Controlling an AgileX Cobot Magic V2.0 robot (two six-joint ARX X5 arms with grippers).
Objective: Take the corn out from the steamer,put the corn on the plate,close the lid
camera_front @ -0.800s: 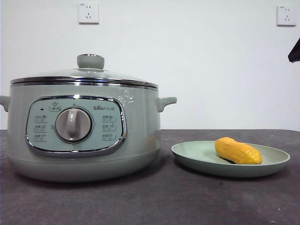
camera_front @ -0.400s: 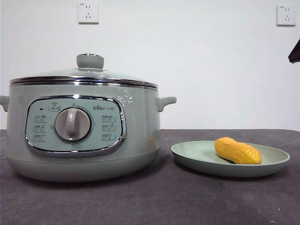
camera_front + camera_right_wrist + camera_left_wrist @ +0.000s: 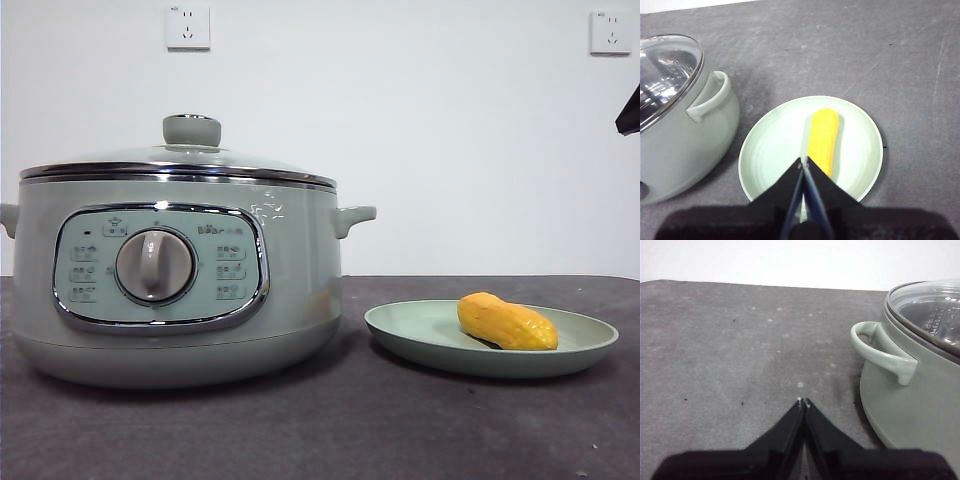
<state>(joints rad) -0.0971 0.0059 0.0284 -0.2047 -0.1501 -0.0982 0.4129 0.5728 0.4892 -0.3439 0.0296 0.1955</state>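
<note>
STEP: all three steps look done, nothing left but to stay clear | NEAR: corn (image 3: 506, 322) lies on plate (image 3: 400, 332), 3 o'clock of steamer (image 3: 300, 260) | lid (image 3: 180, 160) seated | WRIST ONLY: left gripper (image 3: 803, 401) and right gripper (image 3: 803, 161) both pressed together, empty, right above plate
</note>
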